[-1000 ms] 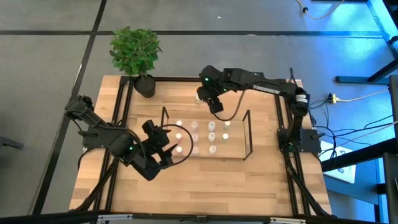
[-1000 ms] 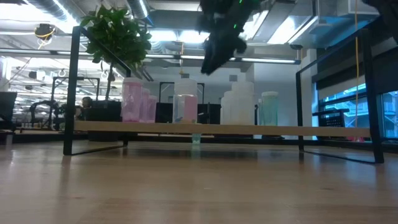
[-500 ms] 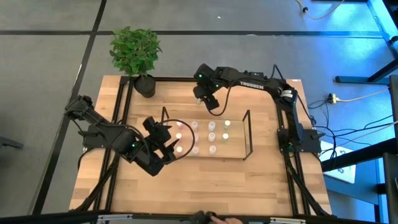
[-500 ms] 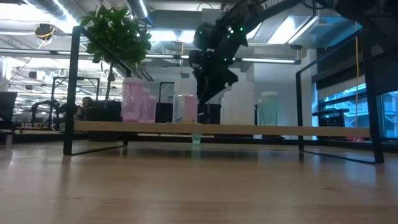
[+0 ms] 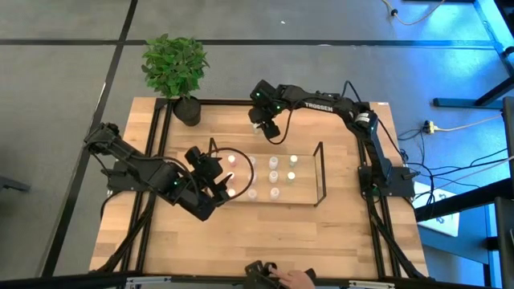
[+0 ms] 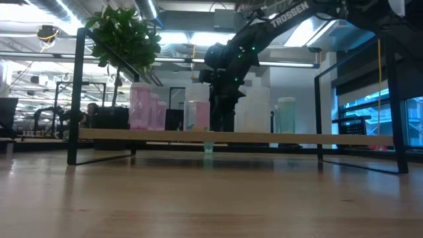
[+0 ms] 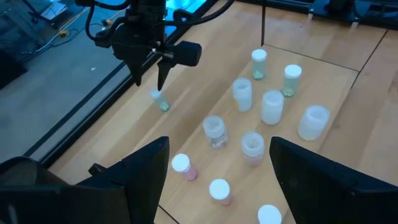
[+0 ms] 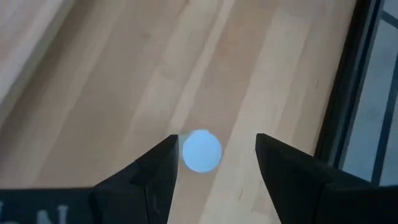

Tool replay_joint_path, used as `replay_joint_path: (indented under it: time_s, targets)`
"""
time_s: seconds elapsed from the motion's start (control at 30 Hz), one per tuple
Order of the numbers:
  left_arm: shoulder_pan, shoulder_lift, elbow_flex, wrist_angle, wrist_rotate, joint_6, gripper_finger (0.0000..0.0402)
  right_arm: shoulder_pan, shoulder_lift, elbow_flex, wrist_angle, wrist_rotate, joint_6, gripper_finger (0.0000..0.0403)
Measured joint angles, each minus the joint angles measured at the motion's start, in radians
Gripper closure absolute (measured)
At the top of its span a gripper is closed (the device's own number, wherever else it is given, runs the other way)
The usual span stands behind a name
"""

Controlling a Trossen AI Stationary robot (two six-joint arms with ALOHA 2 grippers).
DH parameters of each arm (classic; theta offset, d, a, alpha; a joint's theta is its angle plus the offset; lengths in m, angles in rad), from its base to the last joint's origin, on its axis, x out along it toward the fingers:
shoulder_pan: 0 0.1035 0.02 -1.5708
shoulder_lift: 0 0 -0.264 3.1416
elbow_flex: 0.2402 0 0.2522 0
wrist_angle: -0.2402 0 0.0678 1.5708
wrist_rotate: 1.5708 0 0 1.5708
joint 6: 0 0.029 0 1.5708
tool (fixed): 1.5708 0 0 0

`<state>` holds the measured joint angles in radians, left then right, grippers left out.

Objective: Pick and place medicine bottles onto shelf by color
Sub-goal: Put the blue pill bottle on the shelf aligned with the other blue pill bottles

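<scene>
A small green-tinted medicine bottle point(image 7: 160, 101) with a whitish top point(image 8: 202, 150) stands upright on the table, just beyond the shelf's far side point(image 6: 209, 147). My right gripper point(image 8: 217, 146) hangs open above it, pointing steeply down, with one finger on each side of its top point(image 5: 271, 132). The shelf point(image 5: 321, 172) has thin black rods and a wooden board. Several bottles stand on it: pink point(image 6: 140, 106), clear point(image 6: 196, 114), white point(image 6: 254, 109) and green point(image 6: 286, 114). My left gripper point(image 7: 219, 144) stays open above the shelf's left end point(image 5: 218, 183).
A potted plant point(image 5: 177, 68) stands at the table's far left corner. The black frame point(image 5: 365, 160) runs round the table, and its rail lies close behind the lone bottle. A person's hand point(image 5: 281, 277) shows at the near edge. Bare wood lies in front of the shelf.
My right gripper has come down from high above the shelf and gone a little toward the far left, ending over the lone green bottle behind the shelf, still open. My left gripper has edged toward the far edge, over the shelf's left end. No bottle has moved.
</scene>
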<state>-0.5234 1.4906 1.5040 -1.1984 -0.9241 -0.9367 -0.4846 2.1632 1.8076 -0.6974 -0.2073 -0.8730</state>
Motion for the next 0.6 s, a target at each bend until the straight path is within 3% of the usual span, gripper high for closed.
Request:
replay_joint_path:
  time_s: [0.23, 0.6]
  targets:
    - [0.004, 0.000, 0.000, -0.003, 0.003, 0.000, 0.0130, -0.003, 0.000, 0.000, -0.001, -0.089, 0.005, 0.0186]
    - [0.004, 0.000, 0.000, -0.005, 0.003, 0.000, 0.0130, -0.004, 0.048, 0.001, 0.003, -0.040, 0.006, 0.0186]
